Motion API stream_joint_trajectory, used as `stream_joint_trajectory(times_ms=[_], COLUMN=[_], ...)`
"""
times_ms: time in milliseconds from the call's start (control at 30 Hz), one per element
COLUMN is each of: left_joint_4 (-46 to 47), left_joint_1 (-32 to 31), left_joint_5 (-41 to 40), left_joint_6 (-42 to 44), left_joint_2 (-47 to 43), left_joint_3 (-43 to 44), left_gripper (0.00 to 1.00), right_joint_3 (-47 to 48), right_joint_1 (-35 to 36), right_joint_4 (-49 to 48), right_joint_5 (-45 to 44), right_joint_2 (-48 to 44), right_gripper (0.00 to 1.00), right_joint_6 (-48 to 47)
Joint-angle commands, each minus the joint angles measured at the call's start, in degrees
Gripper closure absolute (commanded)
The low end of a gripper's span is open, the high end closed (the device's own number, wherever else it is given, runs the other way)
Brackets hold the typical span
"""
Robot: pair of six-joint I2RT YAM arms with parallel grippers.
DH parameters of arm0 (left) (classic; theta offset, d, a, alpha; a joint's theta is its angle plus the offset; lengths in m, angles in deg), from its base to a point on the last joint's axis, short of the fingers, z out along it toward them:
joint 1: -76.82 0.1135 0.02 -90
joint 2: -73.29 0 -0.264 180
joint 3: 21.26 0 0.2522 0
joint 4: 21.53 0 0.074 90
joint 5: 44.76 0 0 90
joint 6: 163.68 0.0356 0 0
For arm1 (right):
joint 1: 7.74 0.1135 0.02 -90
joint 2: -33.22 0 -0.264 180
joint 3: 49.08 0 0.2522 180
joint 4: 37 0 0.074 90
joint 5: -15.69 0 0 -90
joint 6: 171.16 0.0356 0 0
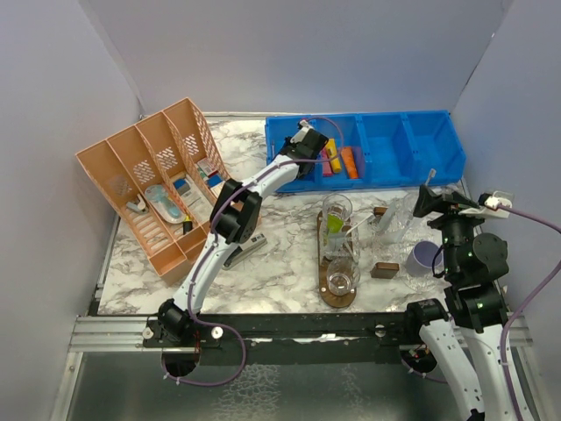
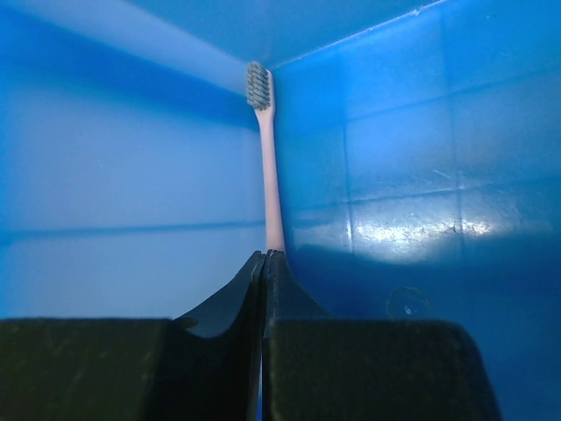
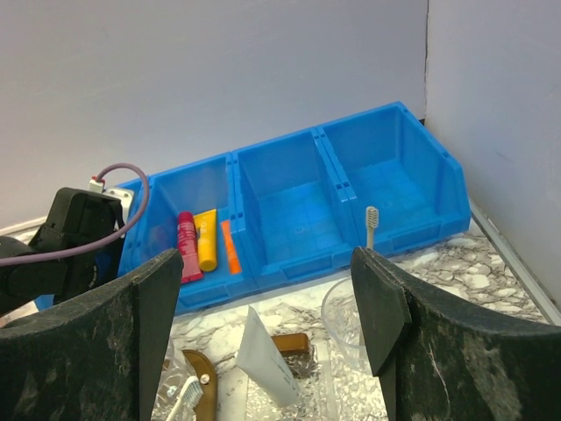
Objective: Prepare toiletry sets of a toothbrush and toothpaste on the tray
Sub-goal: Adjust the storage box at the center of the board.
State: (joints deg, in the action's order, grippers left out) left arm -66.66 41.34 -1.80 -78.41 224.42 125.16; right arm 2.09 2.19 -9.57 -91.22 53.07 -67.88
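**A:** What is around you?

**B:** Plain grey walls and a marble tabletop [image 1: 280, 263]. At its far edge stands the blue bin [image 1: 412, 145], and at the left the orange basket [image 1: 114, 167].

**A:** And your left side?

**B:** My left pincer [image 2: 264, 263] is down inside the left end of the bin. It is clenched on the thin pink handle of a toothbrush [image 2: 268, 175], and the bristle head points away from me into the corner of the blue walls. A red tube [image 3: 186, 246], a yellow tube [image 3: 206, 250] and an orange tube [image 3: 230, 248] also lie in the bin.

**A:** The right side?

**B:** My right pincer [image 3: 267, 259] hangs released over the right part of the tabletop, jaws wide, with nothing between them. Before it a second toothbrush [image 3: 371, 226] stands upright, but my own finger hides its lower part.

**A:** Where is the tray?

**B:** The tray [image 1: 324, 263] lies in the middle of the tabletop, apart from the bin. Two tumblers stand on it. The far tumbler [image 1: 337, 206] holds a lime green tube [image 1: 334, 226]. The near tumbler [image 1: 342, 276] is empty.
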Motion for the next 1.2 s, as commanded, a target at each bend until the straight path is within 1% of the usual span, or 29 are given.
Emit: stream_joint_trajectory(times_ms=[0,67,100,167,267,400,567,667,767,833,900,1033,1100,1167], left_joint_4=[-0.50,-0.36,-0.13,1.60,3.40,4.94,5.65,4.94,2.62,1.89,0.62,-0.20,0.00,0.88], left_joint_1=[0.51,0.08,-0.38,-1.65,-2.68,-2.51,-1.25,-0.78,-0.20,0.60,1.71,2.89,3.13,2.95], left_joint_5=[-1.73,0.25,-0.08,-1.88,-5.17,-8.34,-7.86,-4.78,-1.76,0.98,5.42,20.95,30.32,35.87], left_joint_6=[1.84,2.06,2.43,5.50,10.15,12.65,11.69,9.69,5.79,2.45,-0.64,-6.00,-8.40,-8.88], left_joint_2=[1.85,1.17,0.78,0.02,-0.07,-1.36,-1.82,-1.57,-1.19,-1.35,-1.45,-3.26,-4.33,-5.51], left_joint_3=[0.82,0.19,0.03,-0.04,2.18,1.99,-0.86,-2.48,-2.78,-3.56,-3.85,-5.05,-5.73,-6.50], left_gripper=[1.00,1.00,1.00,1.00,1.00,1.00,1.00,1.00,1.00,1.00,1.00,1.00,1.00,1.00], right_joint_3=[-0.65,-0.83,-0.74,-0.80,-0.79,-0.79,-0.84,-0.81,-0.85,-0.87,-0.93,-0.93,-0.96,-0.99], right_joint_1=[0.52,0.52,0.52,0.54,0.53,0.53,0.53,0.53,0.53,0.59,0.61,0.70,0.68,0.79], right_joint_4=[-0.37,-0.46,-0.47,-0.49,-0.48,-0.49,-0.58,-0.55,-0.75,-0.75,-0.84,-0.84,-0.92,-0.91], right_joint_5=[-1.18,-1.05,-0.94,-0.75,-0.52,-0.67,-0.58,-0.47,-0.57,-0.79,-0.92,-1.02,-1.23,-1.17], right_joint_2=[-0.54,-0.49,-0.39,-0.23,-0.08,0.00,-0.13,-0.17,-0.18,-0.13,-0.23,-0.14,-0.11,-0.07], right_gripper=[0.23,0.23,0.23,0.23,0.23,0.23,0.23,0.23,0.23,0.23,0.23,0.23,0.23,0.23], right_joint_6=[0.26,0.30,0.31,0.28,0.26,0.30,0.26,0.26,0.26,0.21,0.17,0.09,0.13,0.09])
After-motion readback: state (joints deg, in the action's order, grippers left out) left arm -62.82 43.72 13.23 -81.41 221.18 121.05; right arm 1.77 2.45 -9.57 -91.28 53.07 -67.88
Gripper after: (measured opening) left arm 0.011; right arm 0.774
